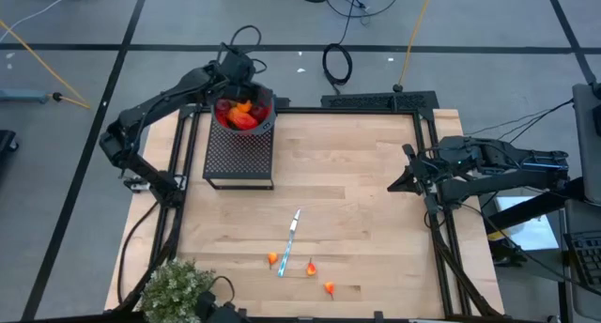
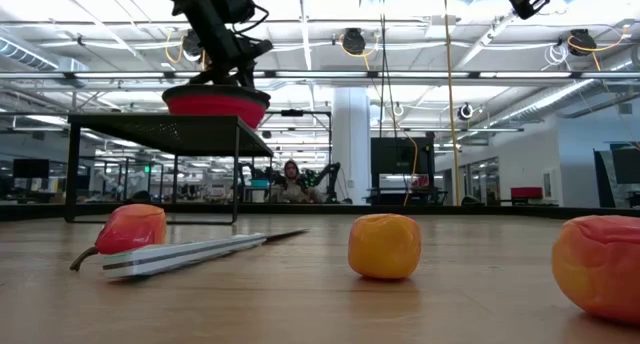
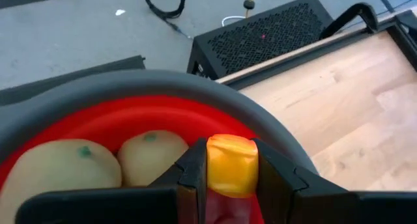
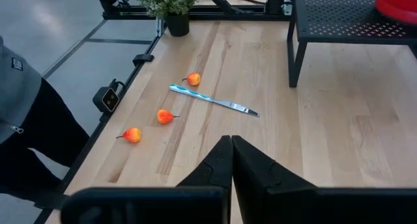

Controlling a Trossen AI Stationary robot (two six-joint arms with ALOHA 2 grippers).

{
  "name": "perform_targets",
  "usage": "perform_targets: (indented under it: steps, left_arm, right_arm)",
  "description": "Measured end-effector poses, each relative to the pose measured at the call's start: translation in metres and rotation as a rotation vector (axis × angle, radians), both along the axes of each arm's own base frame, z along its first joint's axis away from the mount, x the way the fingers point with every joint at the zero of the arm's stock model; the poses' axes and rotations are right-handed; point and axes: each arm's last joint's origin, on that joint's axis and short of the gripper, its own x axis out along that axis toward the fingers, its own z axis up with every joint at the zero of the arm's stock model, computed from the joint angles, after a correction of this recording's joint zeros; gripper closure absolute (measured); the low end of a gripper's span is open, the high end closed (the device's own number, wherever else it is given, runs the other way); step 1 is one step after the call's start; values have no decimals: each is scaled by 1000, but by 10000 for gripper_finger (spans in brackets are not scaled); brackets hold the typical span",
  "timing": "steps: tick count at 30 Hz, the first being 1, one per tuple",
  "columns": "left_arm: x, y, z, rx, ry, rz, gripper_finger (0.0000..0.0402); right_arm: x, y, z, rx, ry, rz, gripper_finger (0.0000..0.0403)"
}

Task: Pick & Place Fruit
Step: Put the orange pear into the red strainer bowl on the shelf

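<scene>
We have the left gripper (image 3: 229, 175) above the red bowl (image 1: 268, 107), which stands on the black mesh stand (image 1: 239, 154) near the table's (image 1: 376, 220) far left corner. Its fingers are clamped on a small yellow-orange fruit (image 3: 231, 164), held directly over the bowl's inside. The right gripper (image 4: 231, 160) waits over the table's right edge with its fingers pressed together, holding nothing.

To finish this placement well, we would keep the held fruit inside the grey rim, lower until it is just above the pile, then part the fingers only enough to let it drop — a release from height risks a bounce out over the rim. We would then lift straight up to avoid dragging the bowl across the stand.

Count, as far as visible:
- Loose fruit (image 1: 311, 268) on the table: three small red-orange pieces near the front edge, around one knife (image 1: 290, 238).
- In the bowl: two pale rounded fruits (image 3: 153, 155) plus red and orange pieces — an exact number cannot be told.
- One potted plant (image 1: 174, 287) at the front left corner.
</scene>
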Motion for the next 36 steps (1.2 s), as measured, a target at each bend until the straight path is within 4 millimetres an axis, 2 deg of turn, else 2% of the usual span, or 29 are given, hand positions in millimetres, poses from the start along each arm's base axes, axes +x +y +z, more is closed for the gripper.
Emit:
perform_targets:
  steps: [7, 16, 31, 36]
  left_arm:
    - [-1, 0, -1, 2, 19, 13, 314]
    - [10, 2, -14, -6, 64, 6, 314]
    - [9, 3, -14, 30, 98, -9, 313]
    - [8, 2, -15, 13, 117, -9, 281]
  right_arm:
    - [0, 0, 0, 3, 1, -2, 403]
    - [0, 0, 0, 4, 1, 1, 403]
    - [0, 0, 0, 4, 1, 2, 403]
    - [0, 0, 0, 4, 1, 3, 403]
